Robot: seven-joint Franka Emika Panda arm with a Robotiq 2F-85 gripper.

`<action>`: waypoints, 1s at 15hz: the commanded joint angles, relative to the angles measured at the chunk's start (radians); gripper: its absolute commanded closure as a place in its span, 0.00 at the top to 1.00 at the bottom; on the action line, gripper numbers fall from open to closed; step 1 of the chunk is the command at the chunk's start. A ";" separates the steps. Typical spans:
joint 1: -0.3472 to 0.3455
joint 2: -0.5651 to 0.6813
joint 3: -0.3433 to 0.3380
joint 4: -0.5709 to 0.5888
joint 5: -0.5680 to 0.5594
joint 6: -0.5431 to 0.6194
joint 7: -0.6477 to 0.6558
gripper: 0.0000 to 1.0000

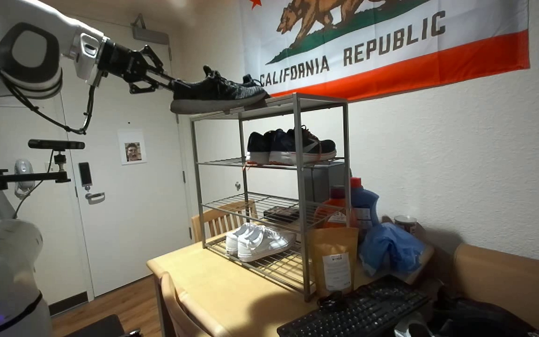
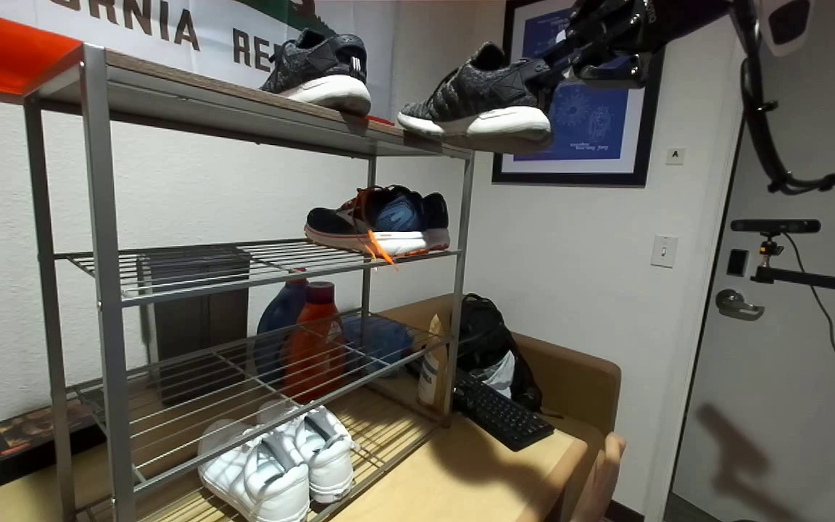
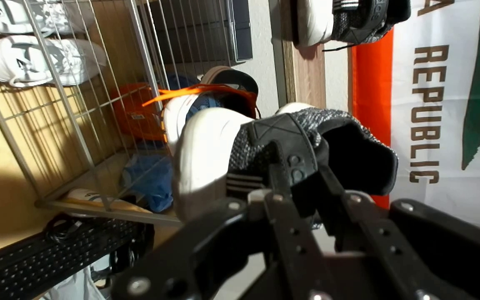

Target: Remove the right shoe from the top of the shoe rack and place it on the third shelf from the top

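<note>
– Pale wall (image 1: 438,154) at the back, California Republic flag (image 1: 386,49) hung on it; light wooden table (image 1: 180,269) below. Next size down?
– Silver-grey wire shoe rack (image 1: 301,196), standing on the table. The third shelf (image 1: 239,206) from the top is the wire grid between the dark blue running shoes (image 1: 283,149) above and the white sneakers (image 1: 261,243) at the bottom.
– Task shoe?
– Black knit low-top sneaker (image 2: 472,109), white sole, up level with the rack's top. Its twin (image 2: 325,76) sits on that top; this one juts out past the edge on the robot's side, toe nearest the rack. Cannot tell whether its sole touches.
– State of the gripper (image 3: 304,177)?
– Pinching that sneaker by the heel; clearest in the wrist view.
– Key relation, then.
– Shoe lies straight ahead of the gripper, long axis running roughly on from it, toe leading. My reading: no turn needed for a toe-first entry. Target is two tiers lower, so back off until the toe clears, descend past the dark blue running shoes, then push in.
– Risk?
– Heel-only hold: the toe could droop and catch the wire. Lower slowly.
</note>
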 commanded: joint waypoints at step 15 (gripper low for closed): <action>0.017 -0.066 -0.008 -0.013 0.026 -0.056 -0.013 0.06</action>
